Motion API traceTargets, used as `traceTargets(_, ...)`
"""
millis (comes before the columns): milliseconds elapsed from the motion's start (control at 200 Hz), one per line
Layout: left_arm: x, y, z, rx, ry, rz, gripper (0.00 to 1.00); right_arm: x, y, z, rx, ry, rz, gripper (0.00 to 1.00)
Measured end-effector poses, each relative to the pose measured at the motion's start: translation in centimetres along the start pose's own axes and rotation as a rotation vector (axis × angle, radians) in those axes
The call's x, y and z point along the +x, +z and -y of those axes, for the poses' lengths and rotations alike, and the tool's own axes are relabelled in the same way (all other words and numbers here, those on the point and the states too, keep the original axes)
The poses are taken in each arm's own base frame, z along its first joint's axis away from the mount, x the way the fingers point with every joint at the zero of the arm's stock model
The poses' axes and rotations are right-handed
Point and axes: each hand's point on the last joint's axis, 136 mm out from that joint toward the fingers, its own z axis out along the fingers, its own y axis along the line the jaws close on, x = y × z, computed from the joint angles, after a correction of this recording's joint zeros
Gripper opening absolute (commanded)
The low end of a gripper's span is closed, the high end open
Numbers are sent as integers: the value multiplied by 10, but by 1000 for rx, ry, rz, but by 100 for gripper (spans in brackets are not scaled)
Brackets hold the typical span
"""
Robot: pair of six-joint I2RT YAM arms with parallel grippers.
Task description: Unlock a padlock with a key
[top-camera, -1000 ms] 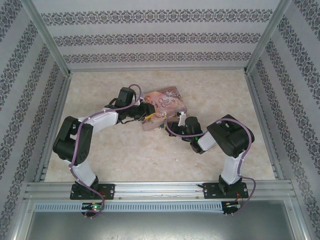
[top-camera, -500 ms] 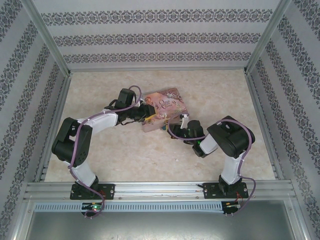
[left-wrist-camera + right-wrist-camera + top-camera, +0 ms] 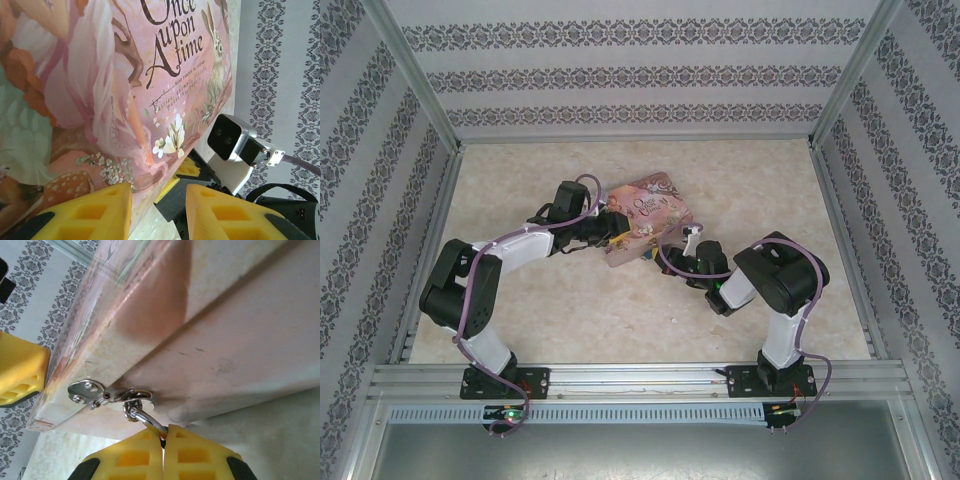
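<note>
Right gripper (image 3: 163, 436) has its yellow fingers pressed tight together, and the padlock (image 3: 146, 419) shackle runs straight into the seam between the tips, so it appears to be pinching the lock there. The blue body shows at the fingertips. Just beyond the tips, the shackle is hooked through the staple of the hasp (image 3: 86, 390) on the side wall of the tin (image 3: 210, 315). The lock thus sits at the fingertips, tethered to the tin. It looks very small, light and rigid, with smooth metal that would probably slip or swivel under a pinch on the round shackle. A steadier hold would be across the flat faces of the body, leaving the keyway clear for the key. The thin key would likely bend or skid if pushed in off line. Left gripper (image 3: 159, 200), off to the far end of the tin, is partly spread, one finger against the lid corner and nothing seen in its gap.
</note>
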Motion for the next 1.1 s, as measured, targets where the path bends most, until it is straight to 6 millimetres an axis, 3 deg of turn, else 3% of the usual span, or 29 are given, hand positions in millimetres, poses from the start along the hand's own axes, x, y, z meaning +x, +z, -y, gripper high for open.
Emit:
traceTargets(784,0,0,0,9,9,12,34,-18,-3,4,-14,162,34,0)
traceTargets(939,0,-2,-2,-1,8,22,35,-41,-9,11,-5,162,109,0)
traceTargets(1099,0,-2,-2,-1,9,23,35,-48,-15,13,4,158,140,0)
